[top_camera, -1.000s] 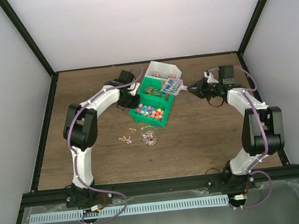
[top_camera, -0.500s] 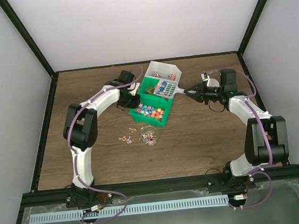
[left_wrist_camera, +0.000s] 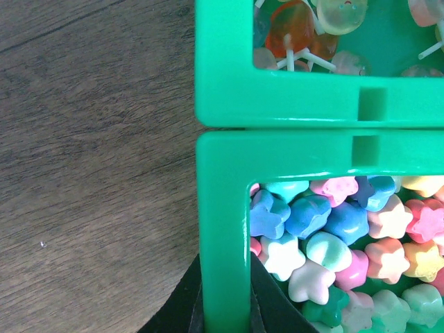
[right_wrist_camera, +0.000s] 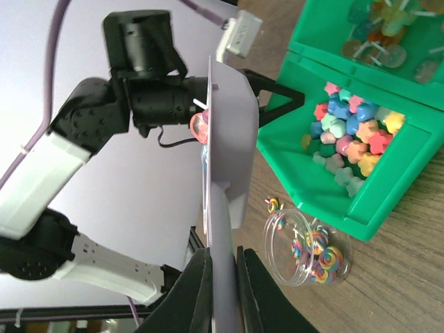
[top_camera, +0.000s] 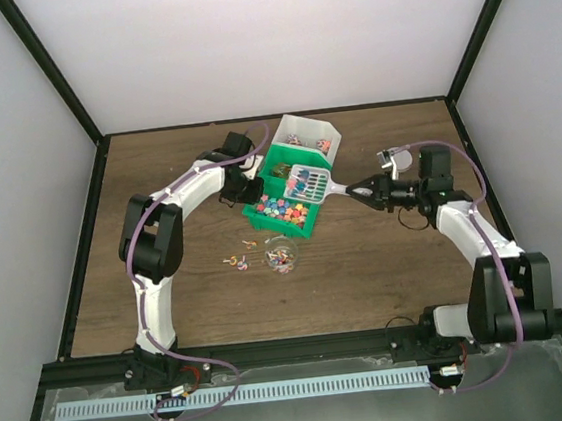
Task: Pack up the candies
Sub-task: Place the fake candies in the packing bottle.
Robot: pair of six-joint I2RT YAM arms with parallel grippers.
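- Firmly clenched, the right gripper [right_wrist_camera: 220, 288] grasps the flat handle of the grey scoop [right_wrist_camera: 229, 139], one finger pressed to each face.
- Just ahead of that gripper, the scoop's head carries a small load of candies [top_camera: 305, 181], held over the green bin [right_wrist_camera: 409, 166].
- Further out and below the scoop, a clear cup [right_wrist_camera: 305, 246] stands on the worktop [top_camera: 387, 260] just beside the bin's wall, with some striped sweets already in it. A few more lie loose [top_camera: 236, 261] on the cup's far side from this gripper.
- Across the bin, the left gripper [left_wrist_camera: 225, 316] is clamped on the bin's side wall, one finger inside and one outside. Star-shaped candies sit right against the inner finger.
- By my judgement the candies are light, hard and smooth, so they will roll and bounce, and pinching them singly is a poor bet.
- The scoop's handle is therefore the place to take hold.
- The head should stay level until it is over the cup's mouth and then tip slowly.
- The cup looks thin and light, so a knock from the scoop could topple it.
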